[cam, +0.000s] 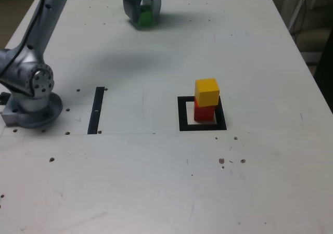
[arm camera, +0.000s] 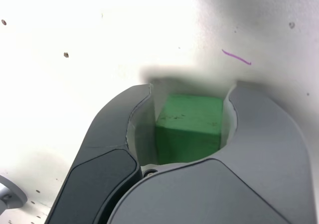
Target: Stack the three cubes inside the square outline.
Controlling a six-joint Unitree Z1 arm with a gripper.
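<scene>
A yellow cube point(cam: 207, 91) sits on top of a red cube point(cam: 204, 112), both inside the black square outline point(cam: 184, 114) right of centre in the exterior view. The green cube point(cam: 145, 17) rests on the table at the far edge, left of centre in the exterior view. My gripper point(cam: 142, 16) is down over it, and the wrist view shows the green cube point(arm camera: 190, 128) pressed between both jaws of the gripper point(arm camera: 192, 97), which is shut on it. The cube looks to be on or just above the table.
The arm's base point(cam: 31, 96) stands at the exterior view's left. A thin black strip point(cam: 97, 110) lies on the white table point(cam: 166, 182) between the base and the outline. Small screw holes dot the tabletop.
</scene>
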